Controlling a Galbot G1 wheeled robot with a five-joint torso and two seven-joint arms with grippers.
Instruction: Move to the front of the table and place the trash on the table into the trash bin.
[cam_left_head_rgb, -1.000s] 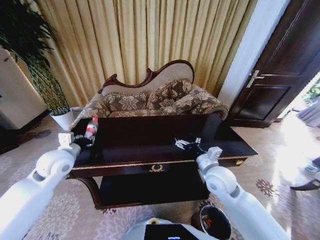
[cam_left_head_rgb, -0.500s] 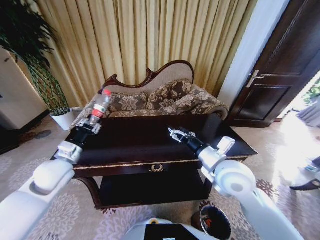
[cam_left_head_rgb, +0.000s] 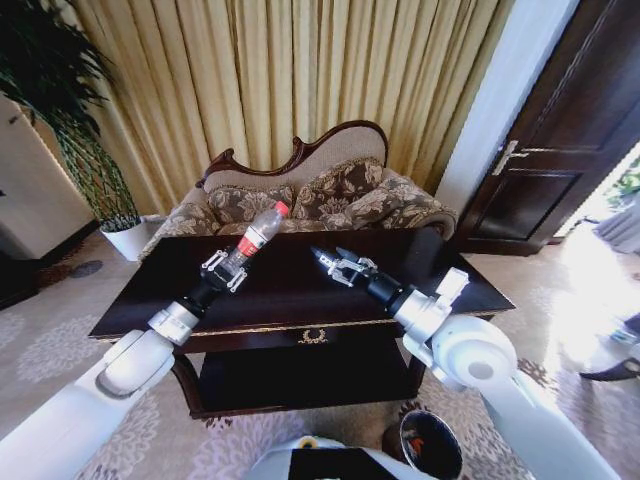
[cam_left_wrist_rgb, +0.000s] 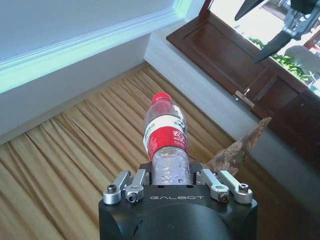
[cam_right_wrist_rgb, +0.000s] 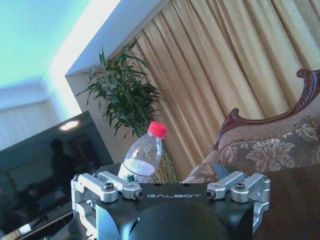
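Since the earlier frame, both arms have been swung inward over the table (cam_left_head_rgb: 290, 290). Left gripper (cam_left_head_rgb: 225, 270) jaws are clamped on the clear bottle (cam_left_head_rgb: 255, 233), which is held lifted above the tabletop, tilted, red cap up and toward the sofa (cam_left_head_rgb: 330, 195). In the left wrist view the bottle (cam_left_wrist_rgb: 166, 145) is seen gripped at its lower body between the fingers (cam_left_wrist_rgb: 131, 186). Right gripper (cam_left_head_rgb: 335, 265) is held over the table middle, near the bottle, jaws spread and empty. Trash bin (cam_left_head_rgb: 430, 445) is seen on the floor beside the robot base, under the right arm.
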